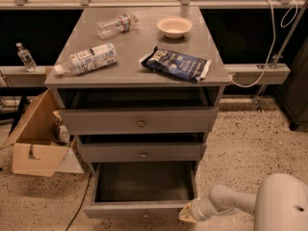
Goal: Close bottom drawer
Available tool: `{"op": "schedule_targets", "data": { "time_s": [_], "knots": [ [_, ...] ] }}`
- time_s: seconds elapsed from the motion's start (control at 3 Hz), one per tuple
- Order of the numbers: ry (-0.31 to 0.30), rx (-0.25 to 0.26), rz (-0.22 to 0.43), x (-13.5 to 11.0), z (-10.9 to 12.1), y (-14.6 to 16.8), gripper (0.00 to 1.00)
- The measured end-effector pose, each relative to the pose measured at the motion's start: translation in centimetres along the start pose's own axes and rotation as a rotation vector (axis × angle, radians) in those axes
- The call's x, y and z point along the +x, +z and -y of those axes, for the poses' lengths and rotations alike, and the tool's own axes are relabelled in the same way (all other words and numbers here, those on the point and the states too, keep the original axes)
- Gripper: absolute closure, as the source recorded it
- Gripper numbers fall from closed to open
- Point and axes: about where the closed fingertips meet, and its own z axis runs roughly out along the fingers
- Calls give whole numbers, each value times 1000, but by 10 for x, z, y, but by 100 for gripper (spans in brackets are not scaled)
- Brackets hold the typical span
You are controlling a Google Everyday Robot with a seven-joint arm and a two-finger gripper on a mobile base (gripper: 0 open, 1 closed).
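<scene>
The bottom drawer (139,208) is the lowest of three grey drawers in the cabinet. It is pulled far out and its dark inside shows empty. Its low flat front lies near the bottom edge of the view; I see a small knob at its middle. My gripper (186,214) is at the end of the white arm (231,203) that comes in from the lower right. It sits at the right end of the drawer's front, touching or nearly touching it. The middle drawer (143,151) and top drawer (139,121) stand slightly out.
On the cabinet top lie two plastic bottles (86,59), a white bowl (174,26) and a dark snack bag (176,64). An open cardboard box (32,138) stands on the floor at left. A cable (269,57) hangs at right over speckled floor.
</scene>
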Motion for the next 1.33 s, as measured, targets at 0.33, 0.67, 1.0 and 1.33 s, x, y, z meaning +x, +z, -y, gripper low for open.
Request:
{"op": "schedule_targets", "data": {
  "time_s": [0.33,0.67,1.0,1.33],
  "knots": [
    [-48,34,-21,-1,17,10,100],
    [-48,34,-21,-1,17,10,100],
    [-87,80,-8,-4,42,13,100],
    [-92,90,-1,-4,45,14,100]
  ]
}}
